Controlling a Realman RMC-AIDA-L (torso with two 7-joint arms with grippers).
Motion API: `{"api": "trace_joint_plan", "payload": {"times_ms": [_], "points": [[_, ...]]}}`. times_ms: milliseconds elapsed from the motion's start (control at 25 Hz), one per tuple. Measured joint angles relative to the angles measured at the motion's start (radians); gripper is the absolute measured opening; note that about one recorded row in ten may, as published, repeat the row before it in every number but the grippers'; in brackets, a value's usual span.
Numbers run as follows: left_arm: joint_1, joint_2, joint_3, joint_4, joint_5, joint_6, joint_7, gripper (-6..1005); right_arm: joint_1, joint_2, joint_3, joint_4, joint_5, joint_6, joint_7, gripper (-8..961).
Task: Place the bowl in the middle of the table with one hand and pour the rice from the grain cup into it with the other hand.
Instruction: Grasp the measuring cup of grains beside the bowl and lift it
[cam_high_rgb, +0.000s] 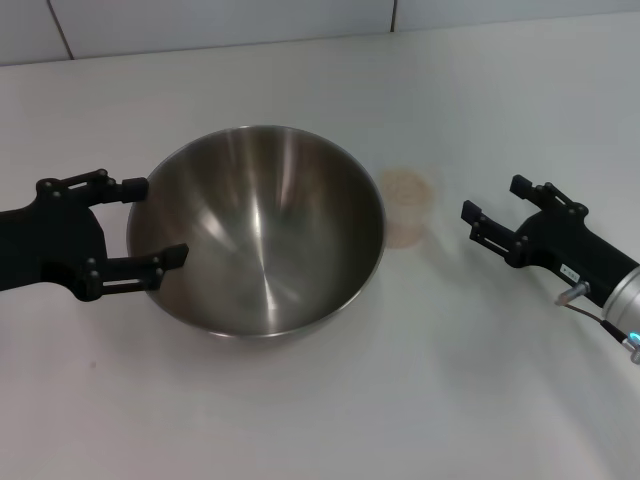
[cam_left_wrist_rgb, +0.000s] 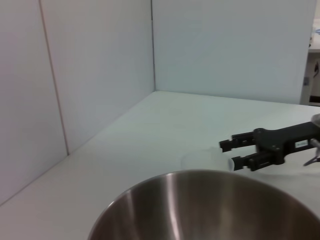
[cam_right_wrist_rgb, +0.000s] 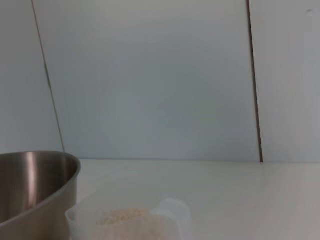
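The steel bowl (cam_high_rgb: 256, 230) stands on the white table (cam_high_rgb: 300, 420), a little left of its middle. My left gripper (cam_high_rgb: 160, 220) is open at the bowl's left side, one finger just outside the rim and the other lying over it. The clear grain cup (cam_high_rgb: 407, 205) with rice (cam_high_rgb: 406, 186) stands upright just right of the bowl. My right gripper (cam_high_rgb: 493, 198) is open and empty, a short way right of the cup and pointing at it. The left wrist view shows the bowl (cam_left_wrist_rgb: 210, 210), the faint cup (cam_left_wrist_rgb: 205, 160) and the right gripper (cam_left_wrist_rgb: 232, 152). The right wrist view shows the bowl (cam_right_wrist_rgb: 35, 190), the cup (cam_right_wrist_rgb: 125, 225) and the rice (cam_right_wrist_rgb: 122, 217).
Pale grey wall tiles (cam_high_rgb: 200, 25) with dark grout lines edge the far side of the table. White panels (cam_left_wrist_rgb: 90, 75) stand behind the table in the wrist views.
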Motion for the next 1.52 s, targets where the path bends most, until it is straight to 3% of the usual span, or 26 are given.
{"api": "trace_joint_plan", "payload": {"times_ms": [440, 1200, 1520], "points": [[-0.013, 0.003, 0.025, -0.011, 0.008, 0.003, -0.009, 842, 0.033, -0.001, -0.003, -0.07, -0.001, 0.113, -0.006, 814], [-0.025, 0.005, 0.038, -0.021, 0.036, 0.033, -0.033, 842, 0.054, -0.002, 0.039, -0.129, 0.009, 0.181, -0.029, 811], [-0.04, 0.005, 0.036, -0.017, 0.065, 0.039, -0.054, 842, 0.041, 0.002, 0.06, -0.146, 0.01, 0.176, -0.076, 560]]}}
